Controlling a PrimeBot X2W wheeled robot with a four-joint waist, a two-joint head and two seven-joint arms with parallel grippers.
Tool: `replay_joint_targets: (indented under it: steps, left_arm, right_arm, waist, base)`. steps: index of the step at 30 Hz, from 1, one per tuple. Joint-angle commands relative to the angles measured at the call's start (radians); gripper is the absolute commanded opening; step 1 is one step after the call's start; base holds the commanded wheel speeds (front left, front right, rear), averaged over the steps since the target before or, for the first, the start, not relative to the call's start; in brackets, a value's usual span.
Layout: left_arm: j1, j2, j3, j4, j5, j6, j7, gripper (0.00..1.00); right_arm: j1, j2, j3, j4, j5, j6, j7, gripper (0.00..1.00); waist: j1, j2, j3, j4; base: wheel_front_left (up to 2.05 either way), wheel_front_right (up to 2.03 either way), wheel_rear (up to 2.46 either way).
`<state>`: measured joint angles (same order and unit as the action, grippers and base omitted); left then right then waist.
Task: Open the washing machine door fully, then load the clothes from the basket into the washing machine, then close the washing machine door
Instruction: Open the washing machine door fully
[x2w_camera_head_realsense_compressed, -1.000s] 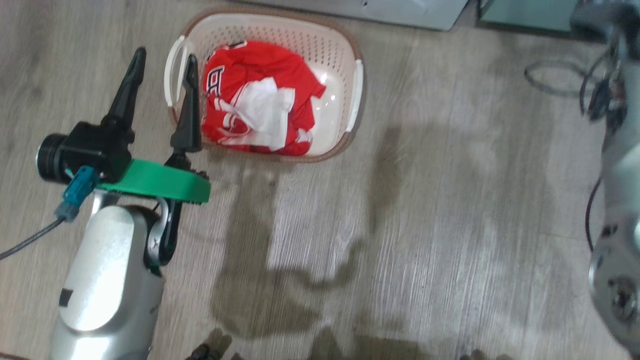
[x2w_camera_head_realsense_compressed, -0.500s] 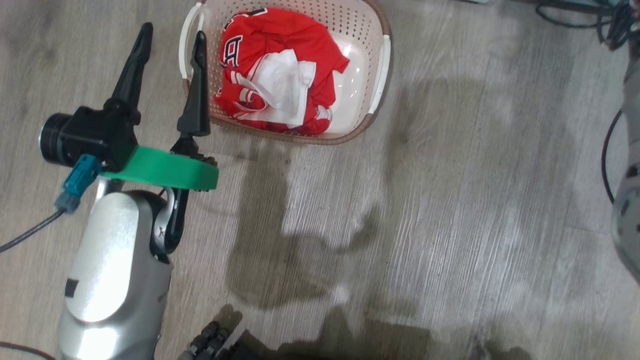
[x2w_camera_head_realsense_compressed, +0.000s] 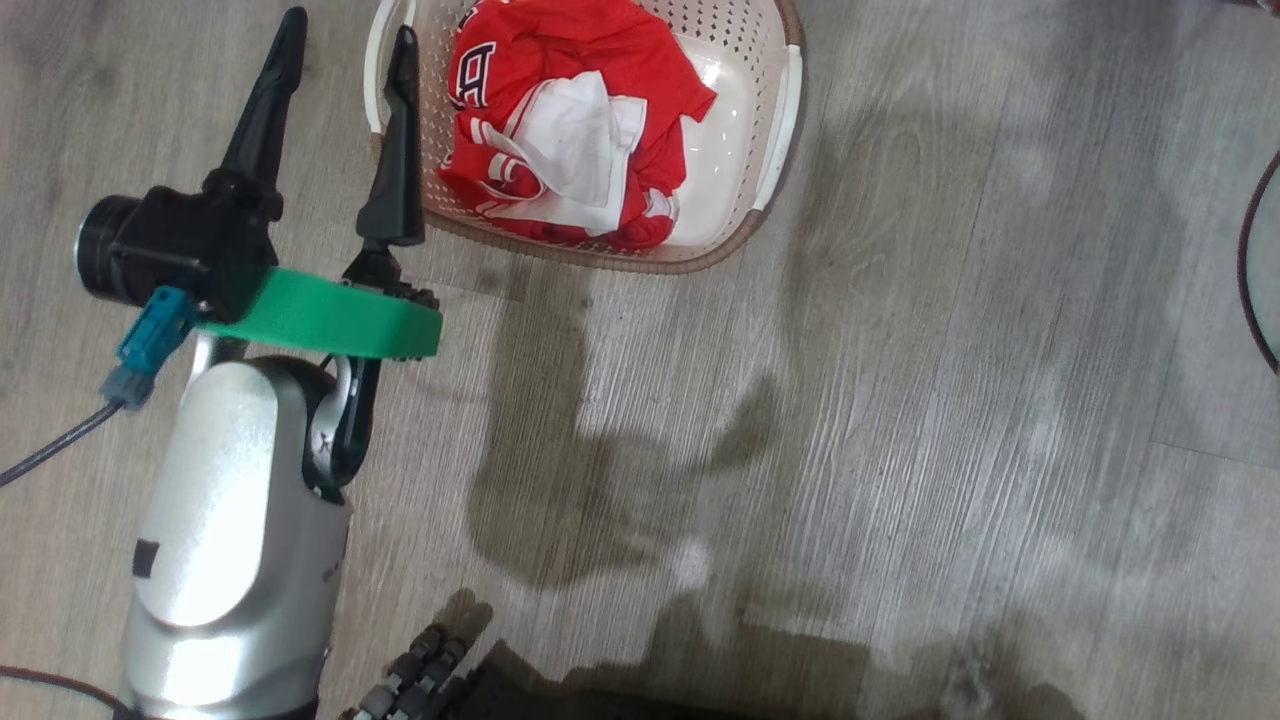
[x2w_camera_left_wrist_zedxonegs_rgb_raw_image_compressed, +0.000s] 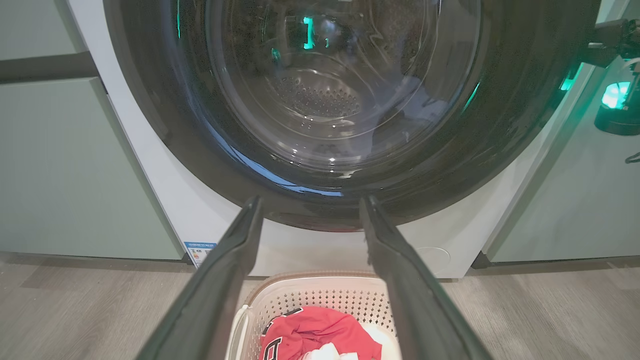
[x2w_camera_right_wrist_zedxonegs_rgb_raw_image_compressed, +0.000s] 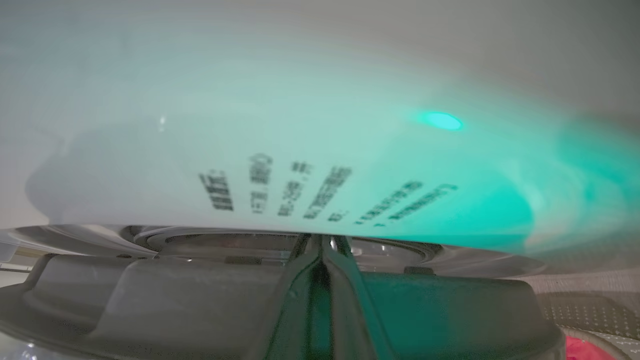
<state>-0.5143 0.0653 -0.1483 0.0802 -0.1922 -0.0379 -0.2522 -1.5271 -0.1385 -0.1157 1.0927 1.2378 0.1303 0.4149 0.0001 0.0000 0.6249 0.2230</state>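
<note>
Hovering beside the small cream perforated plastic basket (x2w_camera_head_realsense_compressed: 745, 60) on the grey wood-plank floor (x2w_camera_head_realsense_compressed: 900, 400), the left gripper (x2w_camera_head_realsense_compressed: 349, 28) has its two long dark fingers spread wide apart with nothing between them. In the head view the inner finger overlaps the basket's white side handle (x2w_camera_head_realsense_compressed: 372, 70), though contact cannot be told. Inside the basket lies the bright red jersey garment with white trim (x2w_camera_head_realsense_compressed: 600, 70), crumpled, with a white cloth piece (x2w_camera_head_realsense_compressed: 575, 150) on top. The left wrist view looks between those fingers at the white front-loading washing machine (x2w_camera_left_wrist_zedxonegs_rgb_raw_image_compressed: 165, 190), whose large round glossy black door (x2w_camera_left_wrist_zedxonegs_rgb_raw_image_compressed: 150, 100) faces the camera (the perforated drum shows through its glass bowl). The basket stands on the floor just in front of the machine, below the door. A blue sticker (x2w_camera_left_wrist_zedxonegs_rgb_raw_image_compressed: 200, 250) sits low on the washer's front, and pale green cabinets (x2w_camera_left_wrist_zedxonegs_rgb_raw_image_compressed: 60, 175) flank it. The right gripper (x2w_camera_right_wrist_zedxonegs_rgb_raw_image_compressed: 321, 242) has its fingers pressed together with nothing seen between them, tips close under a white surface with blurred dark lettering (x2w_camera_right_wrist_zedxonegs_rgb_raw_image_compressed: 300, 190), above a dark grey moulded rim (x2w_camera_right_wrist_zedxonegs_rgb_raw_image_compressed: 150, 295).
</note>
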Motion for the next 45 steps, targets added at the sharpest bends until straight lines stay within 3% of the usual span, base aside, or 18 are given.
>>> replay_joint_targets:
  steps: [1,13,29,45]
  left_arm:
    - [-0.012,0.018,0.041,-0.031,0.012,-0.003,-0.009,1.00]
    - [-0.007,0.004,0.056,-0.016,0.030,-0.017,-0.009,1.00]
    - [0.039,-0.004,0.064,0.029,0.047,-0.029,-0.010,1.00]
    - [0.128,-0.006,0.053,0.072,0.055,-0.033,-0.010,1.00]
  right_arm:
    - [-0.048,0.033,0.016,-0.029,-0.010,0.000,0.015,0.00]
    - [0.012,0.022,0.035,-0.058,0.006,0.000,0.149,0.00]
    - [0.223,0.036,0.061,-0.183,0.051,0.000,0.354,0.00]
    - [0.482,0.060,0.087,-0.333,0.078,0.000,0.493,0.00]
  waist:
    - [-0.0001,0.0000,0.001,-0.001]
    - [-0.0001,0.0000,-0.024,-0.009]
    - [-0.0001,0.0000,-0.133,-0.014]
    - [-0.0001,0.0000,-0.272,0.045]
  base:
    - [0.00,0.00,0.00]
    - [0.00,0.00,0.00]
    - [0.00,0.00,0.00]
    - [0.00,0.00,0.00]
